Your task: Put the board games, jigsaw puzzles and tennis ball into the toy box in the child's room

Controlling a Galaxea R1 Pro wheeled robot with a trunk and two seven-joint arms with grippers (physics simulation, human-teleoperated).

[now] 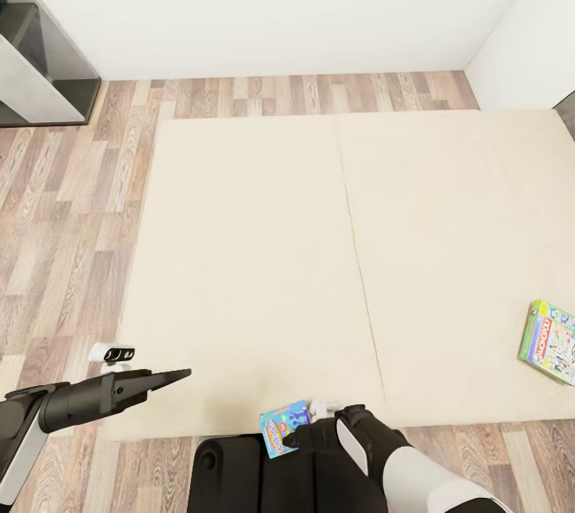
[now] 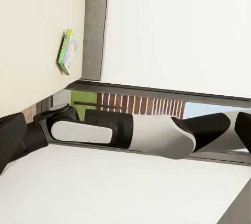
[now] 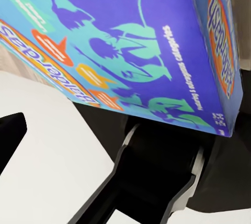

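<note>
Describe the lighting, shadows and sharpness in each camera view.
Head view: flat, even light, sharp throughout, only a faint shadow under the left gripper on the bed. Left wrist view: crisp, bright white surfaces, no glare; the green board game is small and not legible. Right wrist view: the blue board game sits very close, print slightly soft, dark shade beneath it.

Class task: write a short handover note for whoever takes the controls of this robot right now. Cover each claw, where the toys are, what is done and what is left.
Right claw: shut on the blue game, held at the near edge of the bed.
Left claw: holds nothing, fingers wide open, hovering at the bed's near left corner.
Green game: lying flat on the bed, far right edge.
Done: blue game picked up.
Left: carry the blue game to the toy box, then come back for the green game. The table, toy box, puzzles, ball and third game are out of view, so check them.
</note>
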